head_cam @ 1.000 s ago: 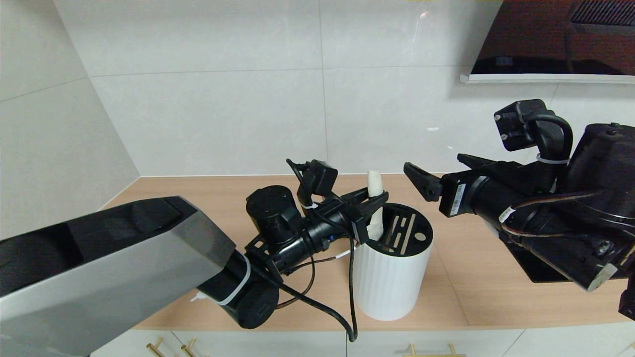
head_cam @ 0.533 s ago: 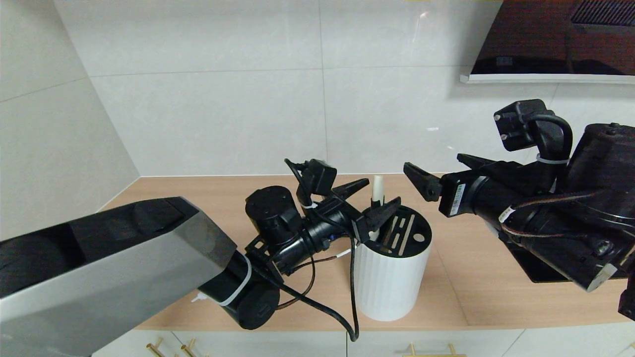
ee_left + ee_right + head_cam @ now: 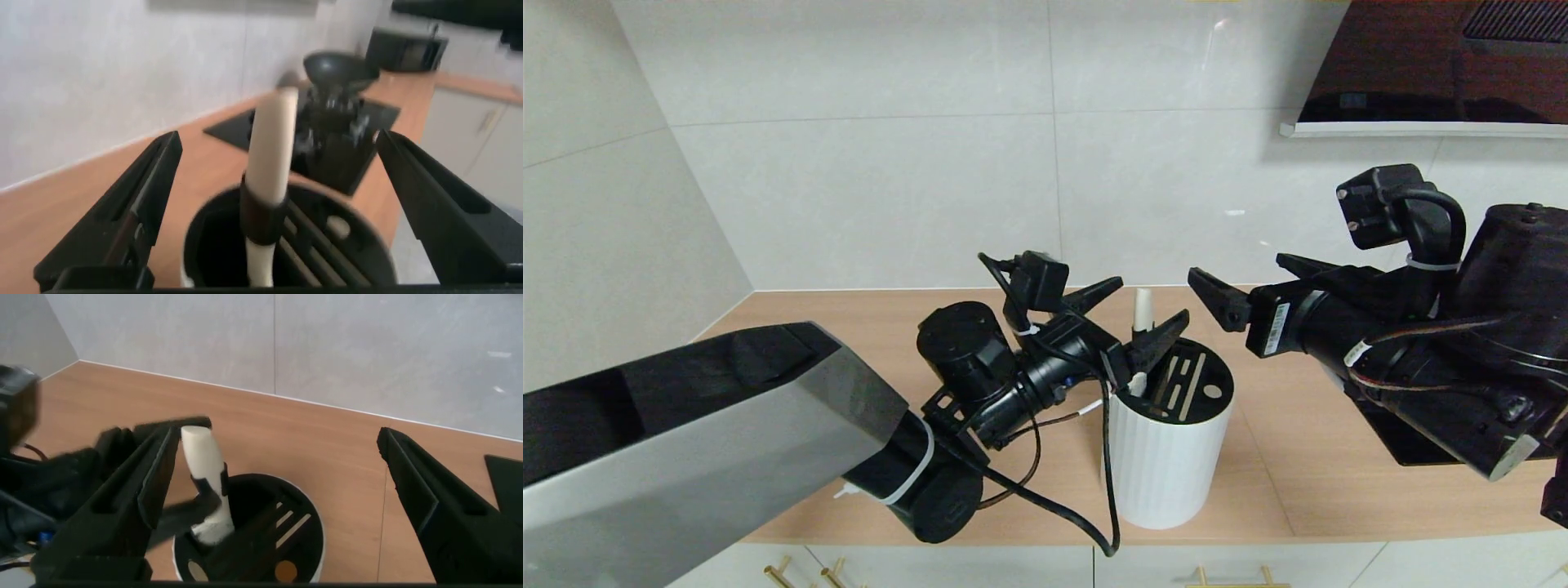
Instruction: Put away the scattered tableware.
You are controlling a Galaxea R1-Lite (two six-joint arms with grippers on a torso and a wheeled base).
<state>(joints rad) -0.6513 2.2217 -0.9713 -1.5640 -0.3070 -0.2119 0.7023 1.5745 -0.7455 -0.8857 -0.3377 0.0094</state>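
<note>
Head view: utensil [image 3: 1142, 307] in holder [image 3: 1168, 457] (left gripper [image 3: 1152, 299] agape).

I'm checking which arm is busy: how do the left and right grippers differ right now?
The left gripper sits over the white holder, while the right gripper hangs off to the holder's right, above the counter. The left gripper's jaws stand either side of the white handle poking out of the holder; the right gripper's jaws have nothing between them. Both are open and gripping nothing.
</note>
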